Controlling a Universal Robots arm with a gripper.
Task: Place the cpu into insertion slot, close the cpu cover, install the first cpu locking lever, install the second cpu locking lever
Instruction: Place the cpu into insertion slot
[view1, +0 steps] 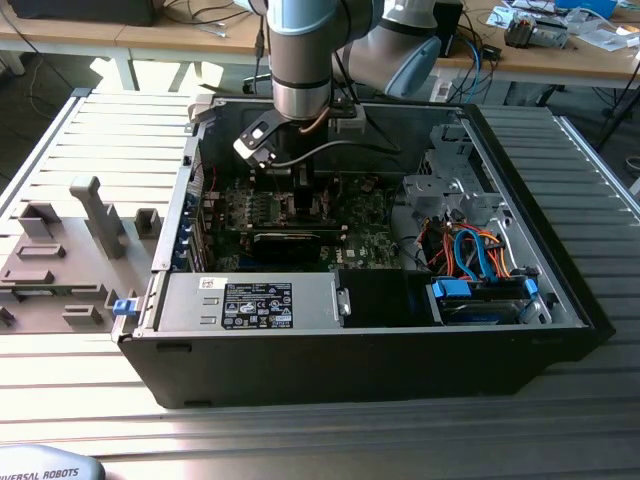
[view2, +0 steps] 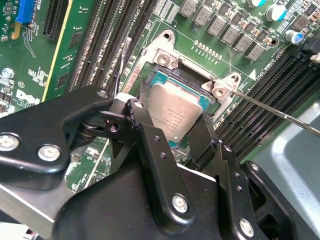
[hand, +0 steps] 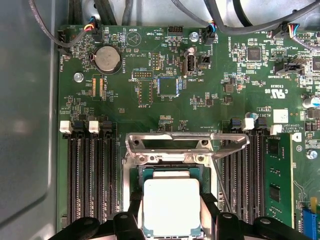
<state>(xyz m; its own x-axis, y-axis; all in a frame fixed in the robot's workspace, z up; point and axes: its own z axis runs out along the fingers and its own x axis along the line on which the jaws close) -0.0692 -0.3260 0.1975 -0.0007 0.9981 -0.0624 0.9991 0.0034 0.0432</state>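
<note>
In both wrist views my gripper (view2: 172, 127) (hand: 171, 212) is part open around the cpu (view2: 176, 107) (hand: 171, 197), a silver-topped square chip with a black finger on each of two opposite sides. The chip sits directly over the insertion slot (hand: 170, 169) (view2: 186, 71), and I cannot tell whether it is seated. The cpu cover (hand: 187, 142), a silvery frame plate, stands raised at the slot's hinge side. Thin wire locking levers (view2: 280, 113) (hand: 220, 181) stick out unlatched beside the slot. In the exterior view the gripper (view1: 300, 200) reaches down into the open computer case.
Black memory slots (hand: 90, 175) flank the socket, with a fitted memory stick (hand: 275, 185) on one side. A coin battery (hand: 107, 59) and cables lie beyond. The exterior view shows a power supply (view1: 250, 300), a drive cage with orange cables (view1: 470, 255), and grey fixtures (view1: 60, 260).
</note>
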